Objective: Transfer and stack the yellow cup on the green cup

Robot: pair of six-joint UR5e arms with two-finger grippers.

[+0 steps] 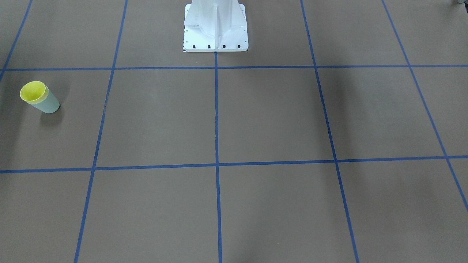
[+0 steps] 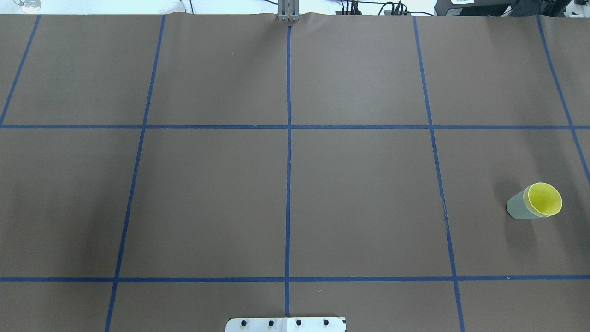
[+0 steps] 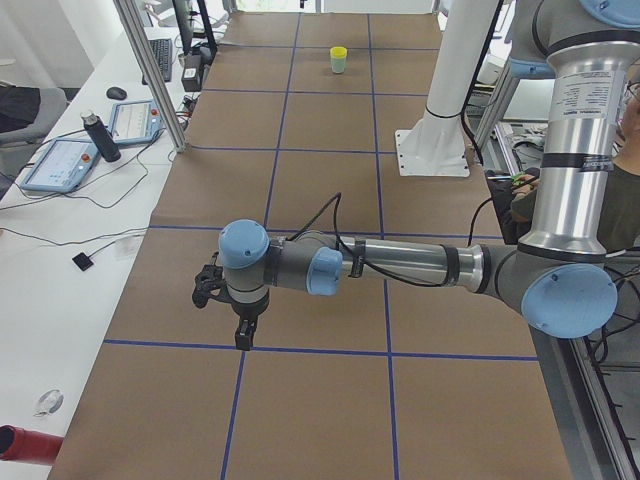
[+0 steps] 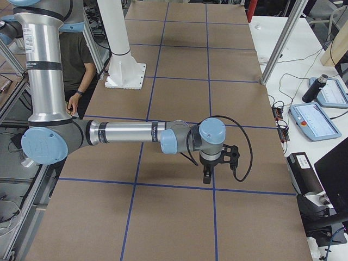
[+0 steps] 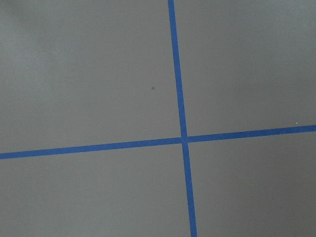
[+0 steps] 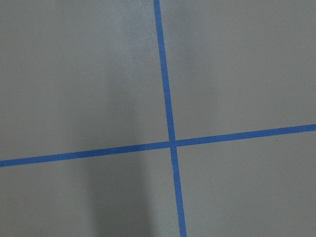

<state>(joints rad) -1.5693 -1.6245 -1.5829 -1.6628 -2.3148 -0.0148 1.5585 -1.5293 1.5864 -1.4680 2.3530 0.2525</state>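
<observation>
my right pincer (image 4: 207, 177) hangs fingers-down over the table (image 2: 212, 203), whether open or shut I can't tell, holding neither cup, and it is nearer than my left pincer (image 3: 243, 338) to the yellow cup (image 2: 545, 199), which stands upright, nested in the green cup (image 2: 517, 207) at my far right.

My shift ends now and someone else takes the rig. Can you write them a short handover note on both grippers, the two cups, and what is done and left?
Left gripper: high over the table, far from the cups. It shows only in a side view, so open or shut cannot be told.
Right gripper: the same, high over the table, state unclear.
Cups: the yellow cup sits nested in the green cup, which stands on the table on the robot's right side, with no gripper touching either.
Done: the stacking looks complete.
Left: apparently nothing.
</observation>
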